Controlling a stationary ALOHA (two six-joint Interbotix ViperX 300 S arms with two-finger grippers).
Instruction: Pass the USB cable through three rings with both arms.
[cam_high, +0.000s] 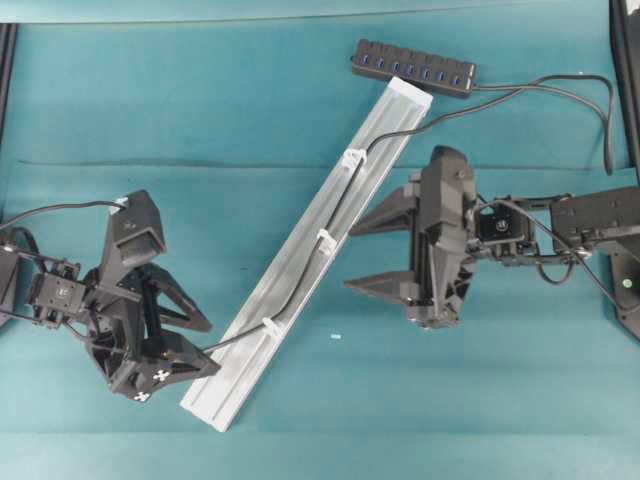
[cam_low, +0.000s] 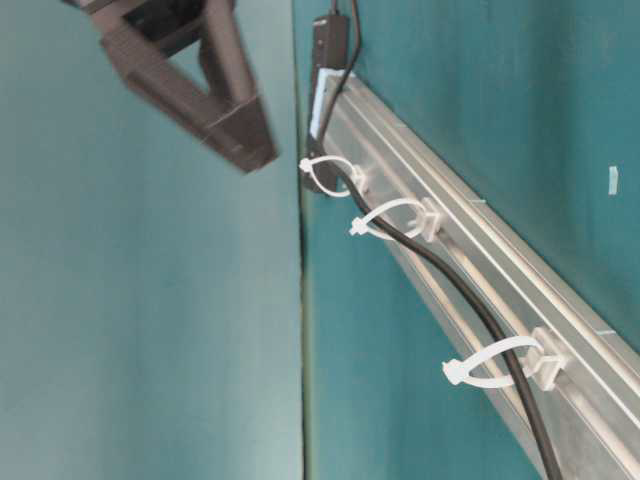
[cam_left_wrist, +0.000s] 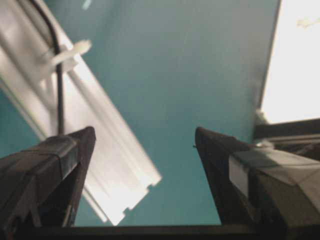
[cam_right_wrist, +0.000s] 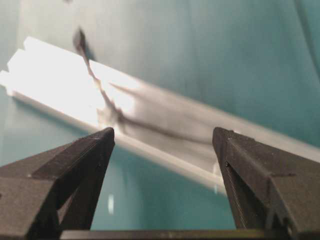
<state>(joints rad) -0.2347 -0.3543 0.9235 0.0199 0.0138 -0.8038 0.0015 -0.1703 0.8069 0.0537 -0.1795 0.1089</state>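
The USB cable (cam_high: 300, 282) runs from the black hub (cam_high: 412, 67) along the silver rail (cam_high: 240, 385) and passes through all three white rings (cam_high: 353, 157) (cam_high: 326, 240) (cam_high: 271, 326). Its free end leaves the rail by the nearest ring and reaches my left gripper (cam_high: 212, 345), which is open, its jaws wide apart and not clamping the cable. In the left wrist view the cable (cam_left_wrist: 59, 95) disappears behind the left finger (cam_left_wrist: 75, 150). My right gripper (cam_high: 350, 258) stands open and empty just right of the middle ring. The table-level view shows the cable (cam_low: 470, 300) threaded through the rings (cam_low: 395, 215).
The rail lies diagonally across the teal cloth. The cable's slack loops out to the right of the hub (cam_high: 606, 120). A small white scrap (cam_high: 335, 337) lies on the cloth right of the rail's near end. Black frame posts stand at the left and right edges.
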